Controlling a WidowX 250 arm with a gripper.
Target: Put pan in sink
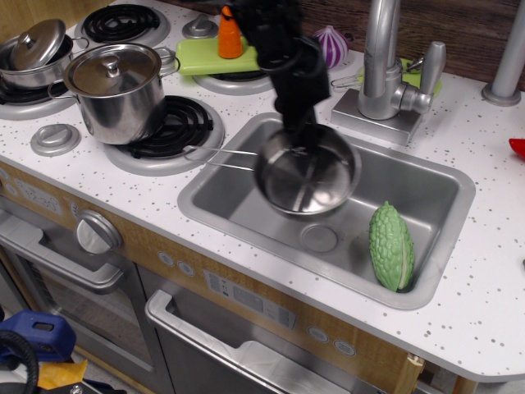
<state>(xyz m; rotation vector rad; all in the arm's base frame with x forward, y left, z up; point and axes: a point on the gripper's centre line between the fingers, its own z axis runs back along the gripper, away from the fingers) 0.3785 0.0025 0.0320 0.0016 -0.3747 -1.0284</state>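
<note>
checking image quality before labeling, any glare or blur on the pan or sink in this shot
In the observation.image view, the pan shows bright streaky reflections on its inner floor and has a motion-blurred rim; the gripper and dark arm above it look slightly soft with little detail; the sink has mild, even sheen, no blown-out glare, and the pan darkens the basin floor beneath it.
</note>
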